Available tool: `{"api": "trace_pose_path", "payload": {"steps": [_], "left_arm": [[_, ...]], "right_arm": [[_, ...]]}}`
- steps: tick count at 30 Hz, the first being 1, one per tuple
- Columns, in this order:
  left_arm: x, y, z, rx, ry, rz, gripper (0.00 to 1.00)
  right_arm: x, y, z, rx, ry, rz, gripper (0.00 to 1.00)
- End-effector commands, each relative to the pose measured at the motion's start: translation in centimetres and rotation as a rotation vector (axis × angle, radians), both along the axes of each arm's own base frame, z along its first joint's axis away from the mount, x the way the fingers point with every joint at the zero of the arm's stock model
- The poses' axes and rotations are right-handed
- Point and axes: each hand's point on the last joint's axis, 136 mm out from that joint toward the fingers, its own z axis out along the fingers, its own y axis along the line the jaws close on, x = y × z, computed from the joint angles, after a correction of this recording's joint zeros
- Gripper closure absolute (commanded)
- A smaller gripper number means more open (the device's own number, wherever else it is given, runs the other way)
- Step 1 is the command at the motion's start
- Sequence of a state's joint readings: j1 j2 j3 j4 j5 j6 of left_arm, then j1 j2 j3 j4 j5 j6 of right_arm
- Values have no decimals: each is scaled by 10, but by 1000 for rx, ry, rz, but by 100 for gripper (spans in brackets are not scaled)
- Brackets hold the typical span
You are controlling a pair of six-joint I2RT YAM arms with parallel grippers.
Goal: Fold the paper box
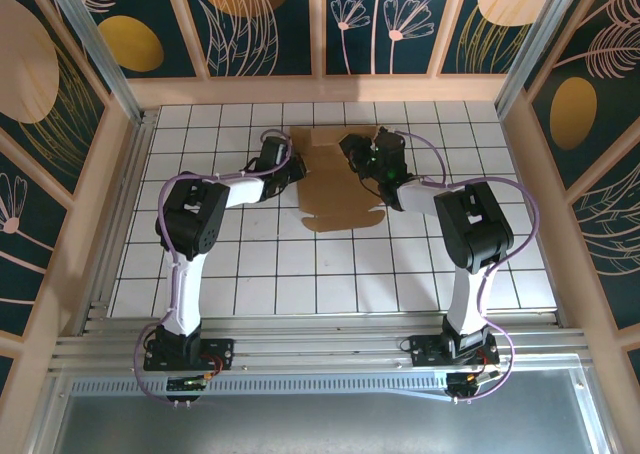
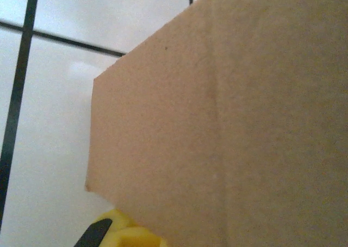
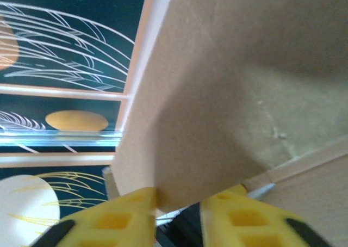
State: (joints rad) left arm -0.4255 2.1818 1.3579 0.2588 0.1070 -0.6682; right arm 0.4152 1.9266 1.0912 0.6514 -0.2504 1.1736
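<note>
Two grippers work the paper box (image 1: 335, 189) at the table's (image 1: 300, 274) 12 o'clock: left gripper (image 1: 284, 163) clenched on its 9 o'clock edge, right gripper (image 3: 179, 199) parted around a raised flap (image 3: 217, 94), which may spring back.

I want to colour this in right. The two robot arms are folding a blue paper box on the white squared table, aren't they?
Almost. The paper box is brown, not blue, as the top external view shows plainly. The rest is right: it lies on the white squared table with a robot arm at each side of it.
</note>
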Motion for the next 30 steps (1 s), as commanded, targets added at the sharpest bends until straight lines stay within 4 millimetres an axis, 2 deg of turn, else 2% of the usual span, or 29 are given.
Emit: {"api": "trace_pose_path", "payload": {"steps": [1,4,8,11,12,14,16,17,22,27,30], "left_arm": [[-2,4,-18,133,26,-45,100],[-1,5,-20,165,22,-58,100],[-2,6,-26,204,28,-86,100],[-1,5,-30,230,41,-110,100],[-1,4,-31,236,43,-122,100],[-1,3,-31,249,43,-140,100],[-2,3,-31,272,42,-162,100],[-2,4,-30,286,37,-172,100],[1,11,-34,381,17,-206,100],[-2,14,-33,459,20,-290,100],[-7,20,-36,488,45,-333,100]], "right_arm": [[-7,-3,26,-75,-65,2,63],[-15,-20,46,-182,-128,-22,56],[-31,-29,79,-411,-243,46,54],[-52,-11,100,-579,-385,279,51],[-60,-5,107,-626,-443,368,46],[-60,-6,115,-739,-512,439,33],[-46,-14,119,-845,-541,481,26],[-34,-20,120,-889,-532,492,24],[45,-65,108,-922,-383,485,24],[88,-105,76,-762,-286,425,24],[108,-117,52,-703,-262,399,24]]}}
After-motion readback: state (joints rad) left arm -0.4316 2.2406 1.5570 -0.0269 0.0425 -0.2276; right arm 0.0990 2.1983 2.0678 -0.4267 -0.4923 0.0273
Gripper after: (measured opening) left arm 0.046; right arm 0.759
